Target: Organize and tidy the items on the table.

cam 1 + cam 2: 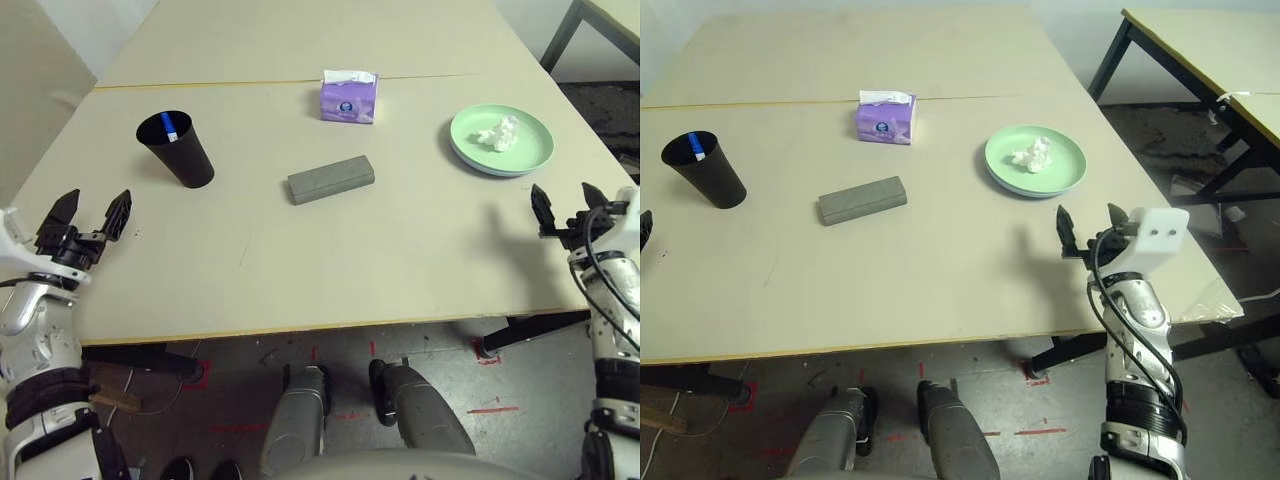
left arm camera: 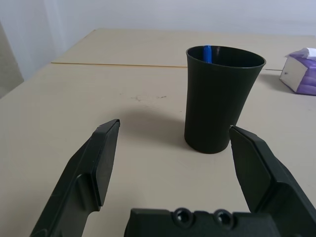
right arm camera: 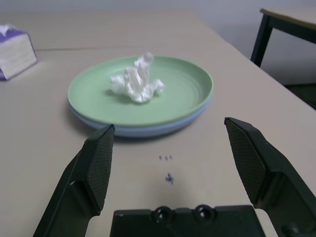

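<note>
A black tapered cup (image 1: 177,149) stands at the table's left, with a blue-capped marker (image 1: 171,129) inside it. A grey glasses case (image 1: 331,179) lies in the middle of the table (image 1: 300,270). At the right, a light-green plate (image 1: 502,139) sits stacked on a light-blue plate (image 3: 143,130) and holds a crumpled white tissue (image 1: 498,133). My left gripper (image 1: 88,215) hovers open near the table's left front, short of the cup (image 2: 222,98). My right gripper (image 1: 568,205) is open at the right front, short of the plates (image 3: 143,91). The sunglasses are out of view.
A purple tissue box (image 1: 349,97) stands behind the case near the seam (image 1: 200,84). Another table (image 1: 1200,45) with black legs stands off to the right. The table's front edge runs just behind both wrists.
</note>
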You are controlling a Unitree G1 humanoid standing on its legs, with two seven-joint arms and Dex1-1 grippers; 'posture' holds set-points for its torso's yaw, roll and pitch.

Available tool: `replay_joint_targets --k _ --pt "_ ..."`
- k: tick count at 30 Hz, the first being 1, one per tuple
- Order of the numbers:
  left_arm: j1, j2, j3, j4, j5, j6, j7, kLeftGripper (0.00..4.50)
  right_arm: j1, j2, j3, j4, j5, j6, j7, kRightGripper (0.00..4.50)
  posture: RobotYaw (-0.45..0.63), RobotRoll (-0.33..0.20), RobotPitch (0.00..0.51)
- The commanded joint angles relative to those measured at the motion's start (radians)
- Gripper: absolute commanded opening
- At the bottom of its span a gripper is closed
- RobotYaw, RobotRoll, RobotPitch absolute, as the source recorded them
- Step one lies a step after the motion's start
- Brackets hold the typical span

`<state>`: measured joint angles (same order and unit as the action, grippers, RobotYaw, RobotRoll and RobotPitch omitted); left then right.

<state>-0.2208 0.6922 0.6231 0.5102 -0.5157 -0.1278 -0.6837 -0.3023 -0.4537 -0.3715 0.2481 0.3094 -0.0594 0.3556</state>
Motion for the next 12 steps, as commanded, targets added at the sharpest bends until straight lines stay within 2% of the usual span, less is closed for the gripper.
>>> replay_joint_targets --k 1,7,12 --pt "0.016 0.024 0.015 -0.040 -0.008 0.033 0.007 4.47 -0.008 0.021 0.025 -0.028 -0.006 0.010 -0.009 4.50 0.01 0.000 0.259" --pt "0.028 0.042 0.022 -0.086 -0.015 0.063 0.012 4.47 -0.010 0.049 0.064 -0.119 -0.015 0.065 -0.039 4.50 0.07 0.000 0.284" --pt "0.048 0.025 0.025 -0.133 -0.025 0.069 0.029 4.47 0.044 0.071 0.058 -0.190 -0.017 0.087 -0.074 4.50 0.05 0.000 0.267"
